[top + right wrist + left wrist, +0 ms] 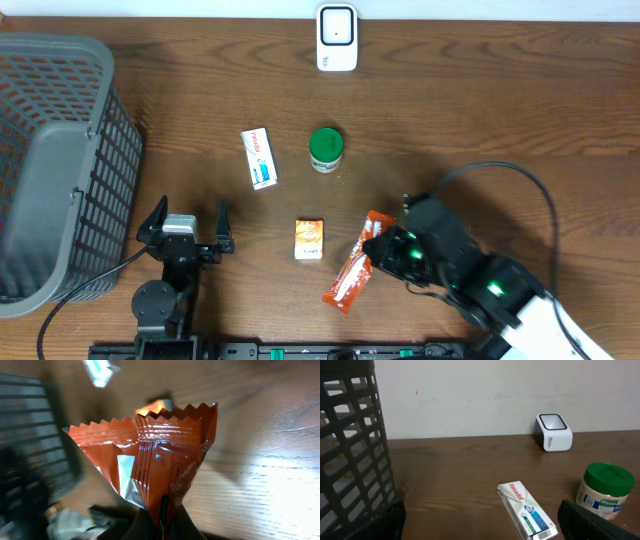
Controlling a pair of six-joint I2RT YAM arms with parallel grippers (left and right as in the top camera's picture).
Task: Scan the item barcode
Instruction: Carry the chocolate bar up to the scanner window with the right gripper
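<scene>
An orange foil snack packet with zigzag ends is held up over the front middle of the table. My right gripper is shut on it near its middle. In the right wrist view the packet stands out from the pinched fingers of the right gripper. It is off the table. No barcode shows on it. The white scanner stands at the far edge and shows as well in the left wrist view. My left gripper sits open and empty at the front left.
A grey mesh basket fills the left side. A white Panadol box, a green-lidded jar and a small orange box lie mid-table. The left wrist view shows the box and jar ahead.
</scene>
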